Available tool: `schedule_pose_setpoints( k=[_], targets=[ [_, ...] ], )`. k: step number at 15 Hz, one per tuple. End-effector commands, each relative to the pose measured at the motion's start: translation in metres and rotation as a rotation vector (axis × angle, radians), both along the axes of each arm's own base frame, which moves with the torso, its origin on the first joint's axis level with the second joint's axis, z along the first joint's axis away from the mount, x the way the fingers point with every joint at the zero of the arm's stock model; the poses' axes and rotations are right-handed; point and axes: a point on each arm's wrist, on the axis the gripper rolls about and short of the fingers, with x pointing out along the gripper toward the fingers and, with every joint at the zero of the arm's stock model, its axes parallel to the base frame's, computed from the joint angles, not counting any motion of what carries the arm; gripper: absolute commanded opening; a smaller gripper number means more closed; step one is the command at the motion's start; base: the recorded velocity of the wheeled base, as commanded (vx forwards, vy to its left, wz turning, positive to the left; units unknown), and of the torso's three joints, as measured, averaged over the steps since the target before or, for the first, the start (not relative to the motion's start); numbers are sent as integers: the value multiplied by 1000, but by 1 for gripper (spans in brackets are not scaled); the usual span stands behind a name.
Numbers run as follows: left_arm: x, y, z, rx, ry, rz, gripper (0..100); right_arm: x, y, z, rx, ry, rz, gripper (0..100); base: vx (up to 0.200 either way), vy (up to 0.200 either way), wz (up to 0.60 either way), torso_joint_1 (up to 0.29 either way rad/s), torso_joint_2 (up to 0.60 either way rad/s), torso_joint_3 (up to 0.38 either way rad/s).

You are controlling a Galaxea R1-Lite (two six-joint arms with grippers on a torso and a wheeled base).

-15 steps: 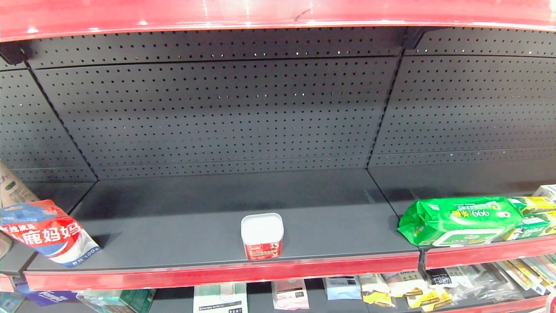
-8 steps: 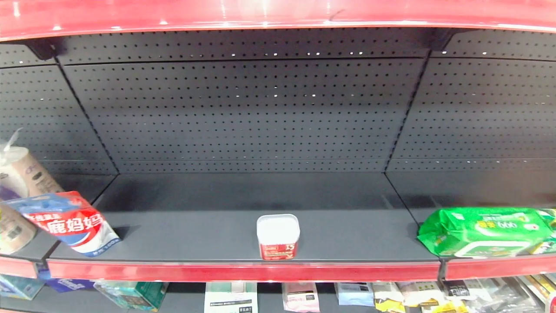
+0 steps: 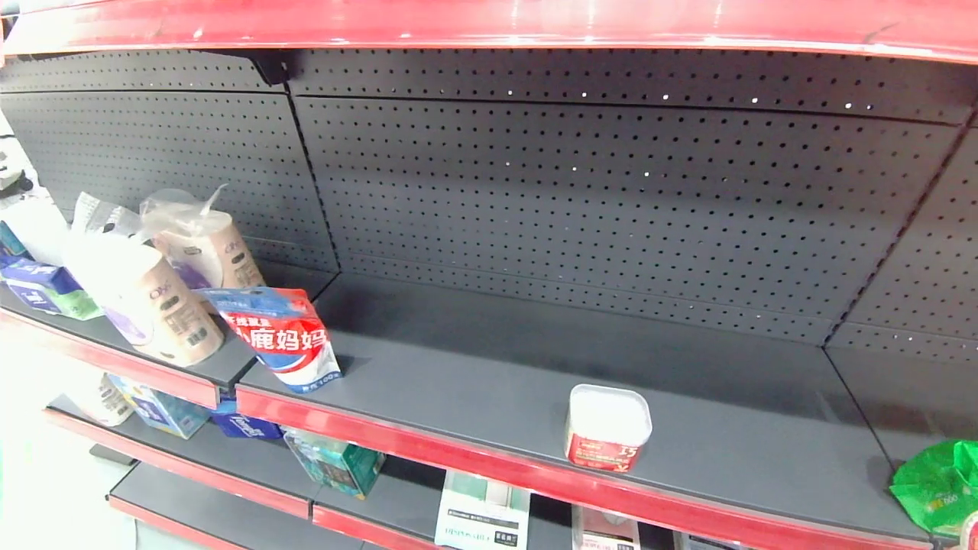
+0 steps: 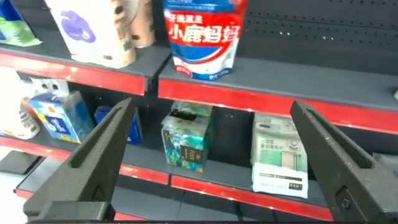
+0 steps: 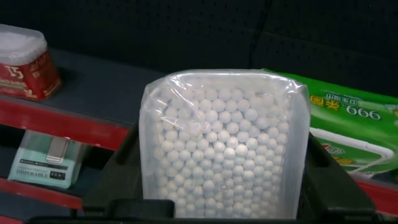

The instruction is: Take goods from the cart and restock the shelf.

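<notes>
My right gripper [image 5: 224, 165] is shut on a clear pack of small white balls [image 5: 224, 143], held upright in front of the dark shelf board [image 5: 124, 93]. On that board a white tub with a red label [image 5: 25, 62] stands near the front edge [image 3: 607, 428]. A green wipes pack [image 5: 354, 124] lies just beyond the held pack. My left gripper [image 4: 211, 106] is open with nothing between its fingers. It hangs in front of the red shelf lip [image 4: 267, 102], below a red, white and blue pouch [image 4: 202, 37].
The pouch [image 3: 279, 336] leans at the board's left end, beside wrapped paper rolls [image 3: 145, 298]. The green wipes pack [image 3: 936, 485] lies at the far right. The grey board [image 3: 474, 374] is bare between pouch and tub. Boxes and packets [image 4: 186, 137] fill the lower shelf.
The head camera has swung to the left, so the whole picture has shifted right and the left shelf bay with paper rolls has come into sight. Nothing on the shelf has moved.
</notes>
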Motion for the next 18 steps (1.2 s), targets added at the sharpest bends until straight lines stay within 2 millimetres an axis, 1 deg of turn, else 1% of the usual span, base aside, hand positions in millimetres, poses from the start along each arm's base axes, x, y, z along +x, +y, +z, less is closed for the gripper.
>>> schedule_pose_setpoints(
  k=[1,2,3,4,5,6,7,8,10,11,12,13,14,15,16,17,18],
  targets=[
    [0,0,0,5,-2,0,100,0,0,0,-6,1,2,0,0,0,0,0,0,0],
    [0,0,0,7,-2,-2,100,0,0,2,-22,-4,5,0,0,0,0,0,0,0],
    [0,0,0,7,-1,-2,100,-1,0,14,-22,-27,31,0,0,0,0,0,0,0],
    [0,0,0,8,-1,-2,100,3,1,34,-23,-20,71,0,0,0,0,0,0,0],
    [0,0,0,7,-1,-2,100,9,2,48,-23,-2,90,0,0,0,0,0,0,0],
    [0,0,0,8,-1,-2,100,22,4,69,-23,42,121,0,0,0,0,0,0,0],
    [0,0,0,8,-1,-2,100,37,7,83,-23,91,181,0,0,0,0,0,0,0],
    [0,0,0,8,-1,-2,100,53,11,90,-17,149,250,0,0,0,0,0,0,0],
    [0,0,0,7,-1,-2,100,86,17,88,-9,282,330,0,0,0,0,0,0,0],
    [0,0,0,8,-1,-2,100,89,18,88,-8,290,334,0,0,0,0,0,0,0],
    [0,0,0,8,-1,-2,100,108,22,84,-2,344,365,0,0,0,0,0,0,0],
    [0,0,0,8,-1,-2,100,133,26,79,7,387,395,0,0,0,0,0,0,0],
    [0,0,0,8,1,-2,100,150,28,73,8,414,395,0,0,0,0,0,0,0],
    [0,0,0,8,-1,-2,100,164,30,68,-2,444,396,0,0,0,0,0,0,0],
    [0,0,0,8,-1,-2,100,173,31,66,-8,463,401,0,0,0,0,0,0,0],
    [0,0,0,8,-1,-2,100,189,34,63,-8,501,404,0,0,0,0,0,0,0],
    [0,0,0,7,-2,-2,100,201,36,61,-5,521,410,0,0,0,0,0,0,0]
  ],
)
